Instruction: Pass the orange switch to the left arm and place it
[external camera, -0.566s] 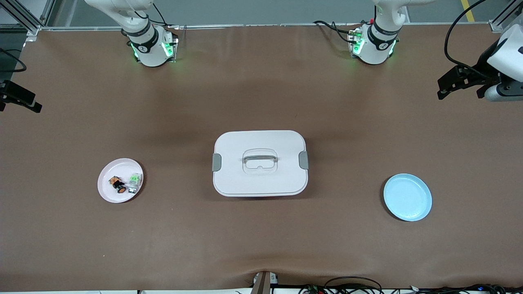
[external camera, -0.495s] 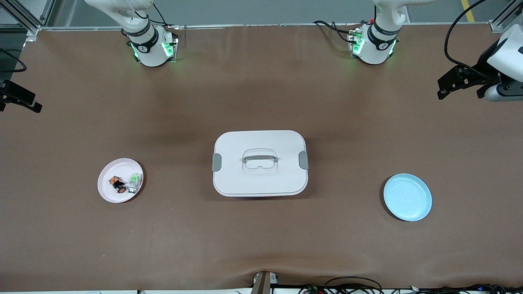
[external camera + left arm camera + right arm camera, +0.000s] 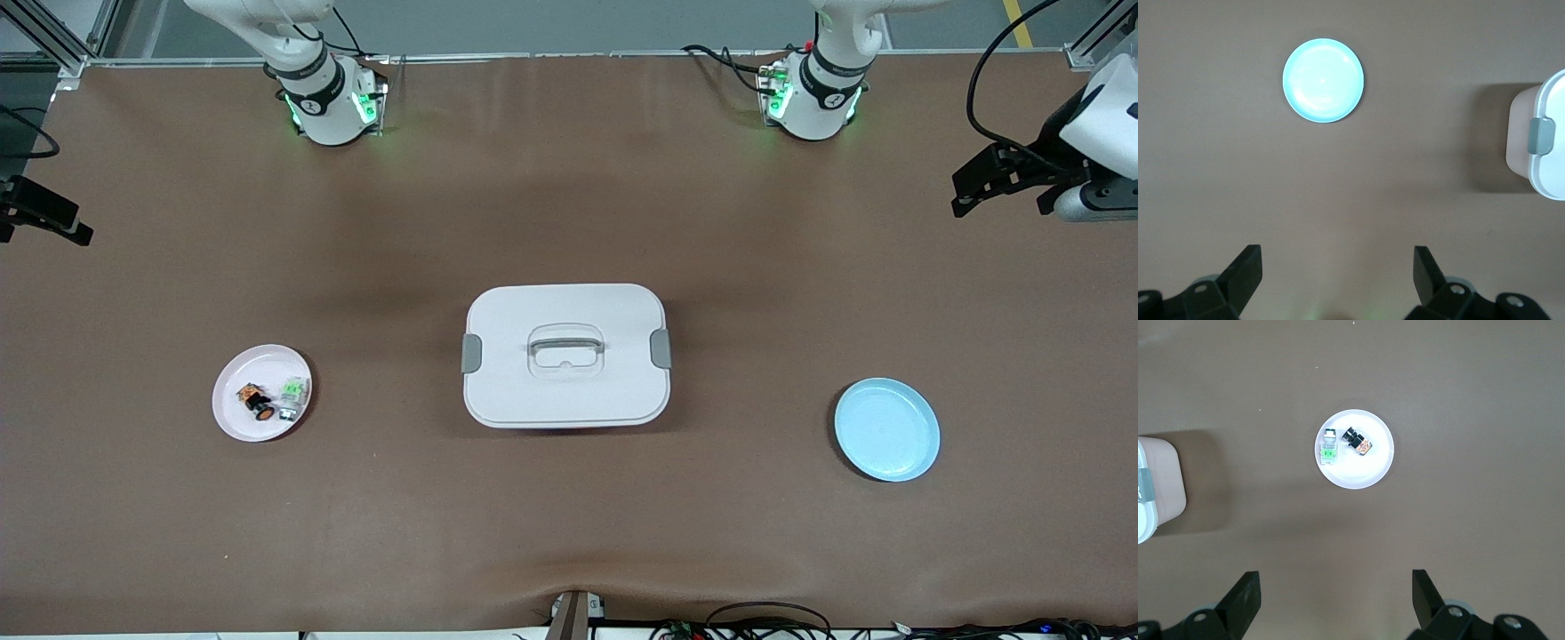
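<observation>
- Nothing on the worktop [image 3: 569, 533] has moved since the earlier frames; the right gripper [image 3: 44, 222] and left gripper [image 3: 1005, 182] have stayed put too, at the edges of the front view.
- Orange switch [image 3: 256, 401] sits on the pink plate [image 3: 233, 418], touching or just beside the green component [image 3: 293, 396]. In the right wrist view it lies well ahead of the spread jaws, which hang high over bare worktop with nothing between them.
- Left jaws are spread wide too, empty, with the blue plate [image 3: 886, 429] out ahead of them.
- Box [image 3: 566, 354] stands shut between the two plates, right where a straight carry would go.
- So basically nothing's done yet: pick-up, handover and drop-off on the blue plate (my guess) are all left.
</observation>
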Controlling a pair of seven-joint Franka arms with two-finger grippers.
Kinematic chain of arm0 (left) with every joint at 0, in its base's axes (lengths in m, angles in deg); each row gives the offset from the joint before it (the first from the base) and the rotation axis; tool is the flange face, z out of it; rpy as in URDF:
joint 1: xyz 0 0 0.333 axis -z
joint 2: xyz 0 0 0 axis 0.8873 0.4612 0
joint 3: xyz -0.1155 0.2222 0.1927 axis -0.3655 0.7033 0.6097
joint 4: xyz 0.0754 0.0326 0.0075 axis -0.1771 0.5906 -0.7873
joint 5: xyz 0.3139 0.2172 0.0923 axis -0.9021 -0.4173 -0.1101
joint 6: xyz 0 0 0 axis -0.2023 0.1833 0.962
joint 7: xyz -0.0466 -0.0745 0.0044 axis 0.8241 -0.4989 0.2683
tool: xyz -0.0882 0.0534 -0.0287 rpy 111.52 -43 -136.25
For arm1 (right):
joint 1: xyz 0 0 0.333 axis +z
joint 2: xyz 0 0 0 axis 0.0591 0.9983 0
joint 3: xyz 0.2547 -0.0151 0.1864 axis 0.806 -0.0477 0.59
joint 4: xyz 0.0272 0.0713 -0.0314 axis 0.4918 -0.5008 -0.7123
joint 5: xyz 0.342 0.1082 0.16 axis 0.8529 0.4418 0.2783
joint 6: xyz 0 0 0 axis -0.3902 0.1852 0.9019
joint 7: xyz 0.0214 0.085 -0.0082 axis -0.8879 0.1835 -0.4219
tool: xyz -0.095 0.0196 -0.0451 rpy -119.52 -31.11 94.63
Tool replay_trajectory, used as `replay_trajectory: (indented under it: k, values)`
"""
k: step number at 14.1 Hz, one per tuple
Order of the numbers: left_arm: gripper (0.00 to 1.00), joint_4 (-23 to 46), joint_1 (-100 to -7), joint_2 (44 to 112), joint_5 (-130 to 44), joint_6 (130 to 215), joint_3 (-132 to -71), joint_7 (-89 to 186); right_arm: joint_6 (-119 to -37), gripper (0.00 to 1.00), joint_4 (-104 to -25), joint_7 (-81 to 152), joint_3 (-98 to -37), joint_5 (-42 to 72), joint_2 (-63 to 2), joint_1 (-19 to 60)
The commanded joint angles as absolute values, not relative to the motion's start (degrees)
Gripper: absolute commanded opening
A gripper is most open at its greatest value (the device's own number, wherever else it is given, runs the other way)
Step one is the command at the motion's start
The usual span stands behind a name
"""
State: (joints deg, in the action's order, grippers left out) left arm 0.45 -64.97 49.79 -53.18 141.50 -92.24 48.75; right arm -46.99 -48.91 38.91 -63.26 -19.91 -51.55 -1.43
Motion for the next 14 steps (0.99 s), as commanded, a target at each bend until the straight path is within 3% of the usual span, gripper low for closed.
replay_trajectory:
  k: [1, 14]
  values:
    - [1.0, -0.16, -65.09, 50.06, -52.87, 140.61, -92.09, 48.07, -47.33, 1.0, -49.74, 38.87, -62.79, -19.64, -52.7, -2.15]
    - [1.0, 0.19, -64.91, 50.32, -52.43, 140.61, -92.09, 48.15, -48.56, 1.0, -47.8, 38.52, -62.97, -18.94, -49.71, -3.47]
